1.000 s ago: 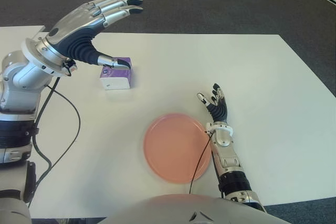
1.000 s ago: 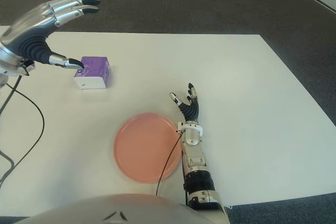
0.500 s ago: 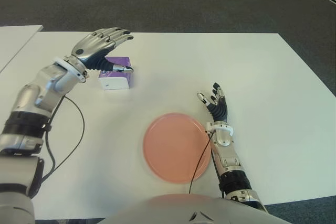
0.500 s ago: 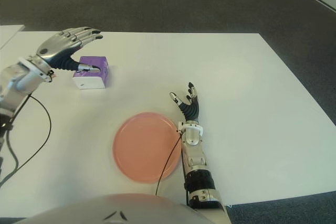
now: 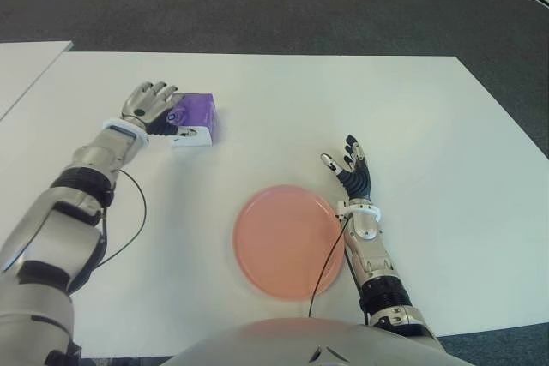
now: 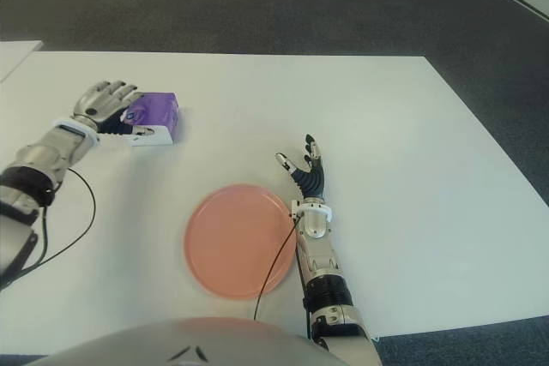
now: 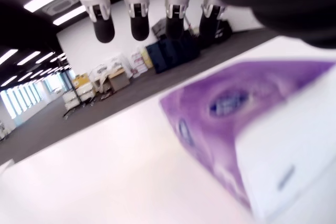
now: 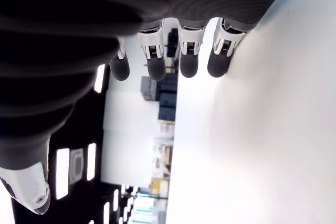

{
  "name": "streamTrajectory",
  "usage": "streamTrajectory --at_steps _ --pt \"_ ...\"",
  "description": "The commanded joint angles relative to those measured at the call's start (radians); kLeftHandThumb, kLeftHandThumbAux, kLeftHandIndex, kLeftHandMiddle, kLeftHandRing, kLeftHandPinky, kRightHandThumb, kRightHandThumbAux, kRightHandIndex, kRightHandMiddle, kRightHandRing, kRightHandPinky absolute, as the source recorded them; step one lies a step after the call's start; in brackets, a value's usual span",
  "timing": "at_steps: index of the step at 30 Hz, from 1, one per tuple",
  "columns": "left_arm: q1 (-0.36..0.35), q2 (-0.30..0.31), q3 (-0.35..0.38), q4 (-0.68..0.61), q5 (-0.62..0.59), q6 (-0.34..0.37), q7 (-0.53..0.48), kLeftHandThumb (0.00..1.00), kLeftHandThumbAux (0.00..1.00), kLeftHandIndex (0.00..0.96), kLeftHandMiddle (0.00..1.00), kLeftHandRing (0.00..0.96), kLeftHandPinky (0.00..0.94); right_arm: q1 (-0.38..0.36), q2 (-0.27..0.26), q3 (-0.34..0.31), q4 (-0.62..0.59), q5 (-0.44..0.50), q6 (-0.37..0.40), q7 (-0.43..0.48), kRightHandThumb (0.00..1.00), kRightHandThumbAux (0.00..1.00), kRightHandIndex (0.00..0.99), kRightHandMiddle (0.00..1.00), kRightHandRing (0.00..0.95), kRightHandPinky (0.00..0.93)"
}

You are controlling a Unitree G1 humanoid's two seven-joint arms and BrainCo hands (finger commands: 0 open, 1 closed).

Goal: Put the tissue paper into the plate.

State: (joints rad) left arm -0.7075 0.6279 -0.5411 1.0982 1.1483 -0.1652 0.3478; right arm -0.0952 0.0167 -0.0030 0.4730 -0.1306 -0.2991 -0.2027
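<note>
The tissue paper pack (image 5: 193, 119), a soft purple-and-white block, is seen on the white surface (image 5: 412, 109) directly at the left robot hand (image 5: 151, 107), whose fingers are spread around its left end without a closed grip. The smooth, round pink plate (image 5: 287, 240) lies well apart toward the robot. The right robot hand (image 5: 350, 167), open and empty, is shown just right of the plate.

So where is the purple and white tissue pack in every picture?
Left eye view: purple and white tissue pack far left, at the left hand.
Right eye view: same spot.
Left wrist view: fills the right side.
Right wrist view: not there.
Shared landmark: round pink plate.
</note>
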Motion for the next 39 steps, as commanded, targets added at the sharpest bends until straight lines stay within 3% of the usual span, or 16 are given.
streamTrajectory --at_steps 1,10,24,39 --pt "-0.008 -0.089 -0.07 0.085 -0.003 0.024 -0.011 0.197 0.106 0.0 0.0 0.0 0.0 0.054 0.005 0.003 0.105 0.013 0.068 0.025 0.155 0.624 0.063 0.011 0.0 0.006" --pt "-0.041 -0.137 -0.115 0.165 -0.059 0.05 -0.034 0.174 0.098 0.0 0.0 0.0 0.0 0.046 0.006 0.005 0.131 0.014 0.046 0.03 0.164 0.618 0.064 0.009 0.0 0.005" --pt "-0.058 -0.153 -0.162 0.205 -0.109 0.098 -0.028 0.171 0.101 0.0 0.0 0.0 0.0 0.051 -0.003 0.004 0.134 0.009 0.036 0.04 0.139 0.643 0.058 0.013 0.0 0.004" --pt "-0.043 -0.146 -0.159 0.185 -0.196 0.021 -0.074 0.178 0.116 0.0 0.0 0.0 0.0 0.05 0.006 -0.003 0.135 0.032 0.038 0.05 0.18 0.666 0.062 0.004 0.0 0.0"
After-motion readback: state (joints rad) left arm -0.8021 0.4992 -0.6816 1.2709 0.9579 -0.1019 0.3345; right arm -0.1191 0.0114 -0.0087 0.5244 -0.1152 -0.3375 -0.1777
